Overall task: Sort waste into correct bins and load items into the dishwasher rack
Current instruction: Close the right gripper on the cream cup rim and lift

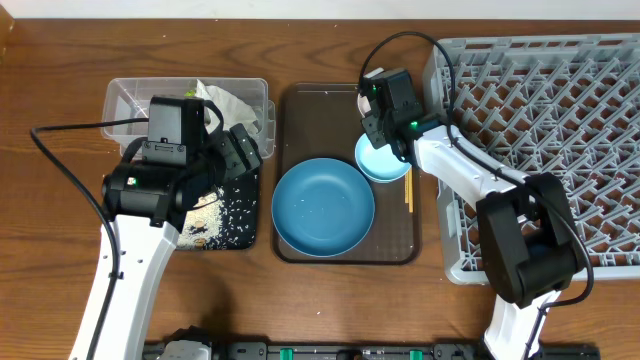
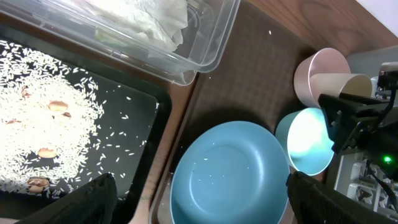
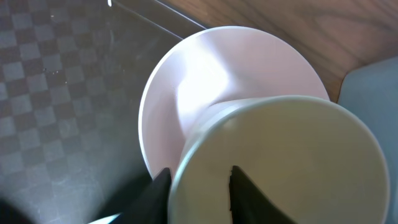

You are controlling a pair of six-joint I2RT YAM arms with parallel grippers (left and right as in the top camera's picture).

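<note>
Two halves to this task, and we read the 2nd as the one in hand, i.e. loading the dishwasher rack [image 1: 560, 110]. The waste looks sorted, w/ the crumpled napkin [image 2: 149, 18] in the clear tub [image 2: 205, 50] and the rice [image 2: 43, 124] spread over the black tray [image 2: 163, 118]. The right gripper [image 3: 199, 186] is on the small white cup [image 3: 280, 155] at the far end of the brown serving tray [image 1: 300, 110], just beside the pinkish-white cup [image 3: 217, 68]. The cup looks tipped, and we can't tell if it leans on the pinkish one. Its fingers [image 3: 158, 193] stand narrow, astride the cup's wall at the rim, one inside the mouth and one outside. The left gripper [image 2: 199, 199] hangs btw the black tray and the blue dish [image 2: 227, 174], fingers wide, nothing in them. Next move, as we judge it: lift the cup clear of the pinkish one, swing it right over the rack wall, and set it among the pegs. A rim pinch is a thin hold, so it may slip. The light-blue bowl [image 2: 305, 140], the dish and the chopsticks [image 1: 408, 188] wait on the serving tray.
</note>
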